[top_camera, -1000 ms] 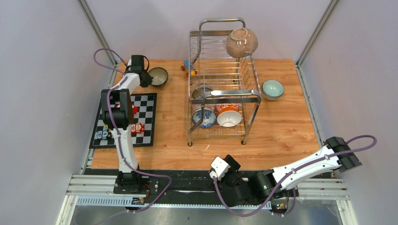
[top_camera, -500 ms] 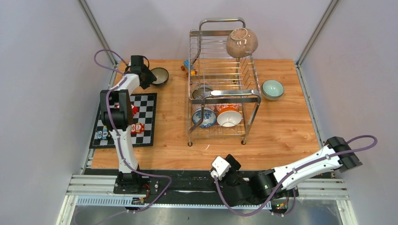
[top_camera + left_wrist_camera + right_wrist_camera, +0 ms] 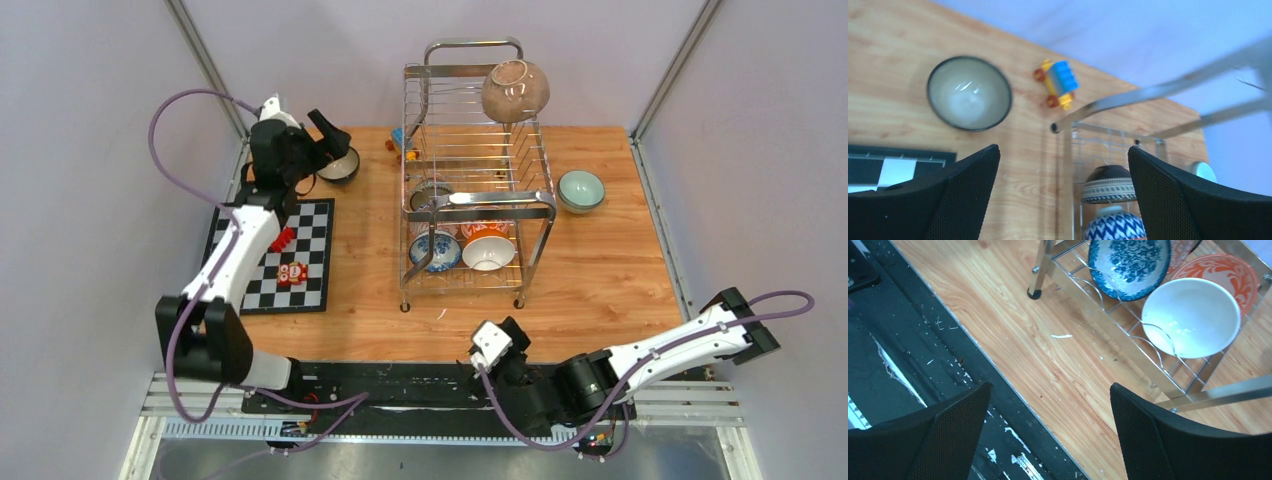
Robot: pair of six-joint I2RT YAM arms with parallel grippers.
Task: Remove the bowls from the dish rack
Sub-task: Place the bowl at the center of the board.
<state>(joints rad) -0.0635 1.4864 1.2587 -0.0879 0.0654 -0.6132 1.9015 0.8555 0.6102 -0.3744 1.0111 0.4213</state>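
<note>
Fingers (image 3: 330,132) of the left arm partly hide the dark bowl (image 3: 344,168).

This is a robot test cell in a lab, not a real kitchen. A light wooden tabletop (image 3: 600,290) is boxed in on the left, right and far sides by plain pale panels (image 3: 90,180) held in slanting aluminium posts (image 3: 205,65). Along the near edge run a black strip (image 3: 400,375) and slotted metal rails (image 3: 400,428) carrying two white-and-black arms (image 3: 232,248) with loose purple cables (image 3: 190,93). The household goods look like staged props: a chrome dish rack (image 3: 473,43) with bowls (image 3: 489,252), a chequered board (image 3: 310,275) at the left, and a toy block (image 3: 1060,82).
</note>
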